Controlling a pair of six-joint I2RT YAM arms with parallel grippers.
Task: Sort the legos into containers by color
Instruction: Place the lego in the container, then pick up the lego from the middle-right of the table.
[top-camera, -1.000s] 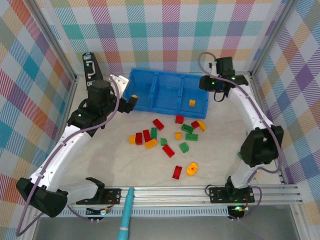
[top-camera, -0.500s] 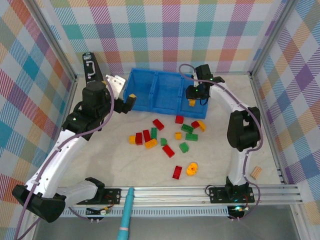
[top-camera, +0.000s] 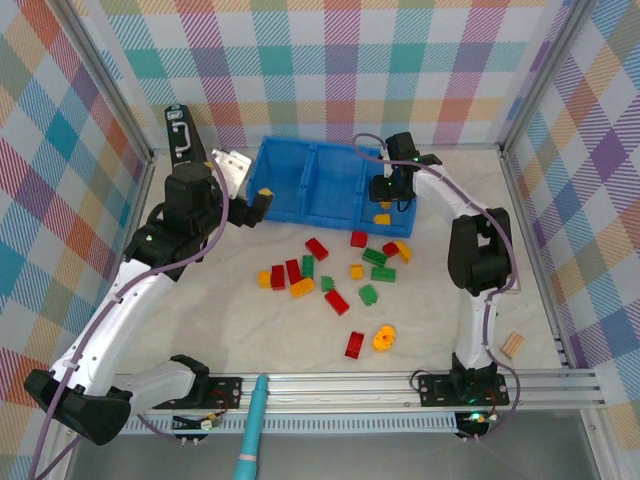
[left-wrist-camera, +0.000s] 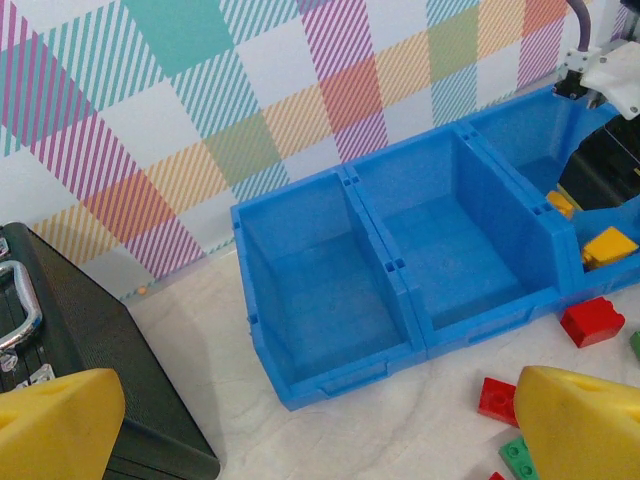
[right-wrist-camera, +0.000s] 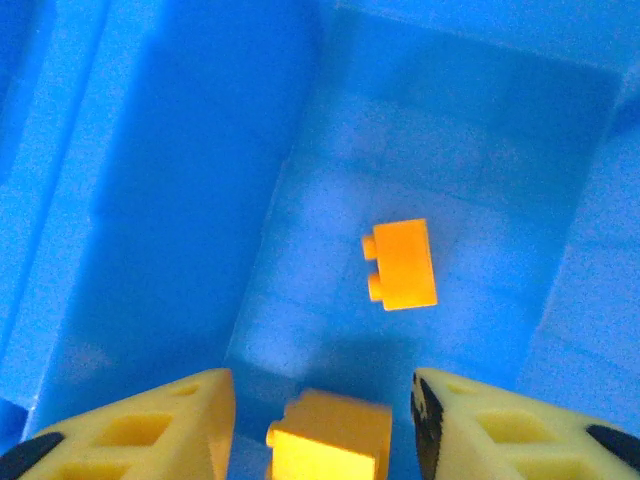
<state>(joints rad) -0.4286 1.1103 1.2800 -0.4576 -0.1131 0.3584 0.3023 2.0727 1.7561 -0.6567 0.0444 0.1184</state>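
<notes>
Hanging low over the right compartment of the blue tray (top-camera: 285, 185), the right claw (right-wrist-camera: 322, 392) is seen released, its fingers (right-wrist-camera: 150, 420) spread. A yellow-orange brick (right-wrist-camera: 330, 438) is found between them, with a narrow gap of blue at each side; whether it rests on the floor cannot be told. A second yellow-orange brick (right-wrist-camera: 403, 265) lies flat on that compartment's floor, apart from all the walls. Open blue floor is shown in the middle and left compartments in the left wrist view. The left claw (left-wrist-camera: 320, 430) is also released, its fingers wide and nothing grasped; it is seen just beside the tray's left front corner, with the black case (left-wrist-camera: 90, 340) close at its left. The other legos (top-camera: 337, 301) are scattered on the desk (top-camera: 250, 330) in front of the tray, the nearest red ones almost at its front wall. Wide free room is left on the desk between this group and the left arm. A tan block (top-camera: 511, 345) is seen near the right edge.
</notes>
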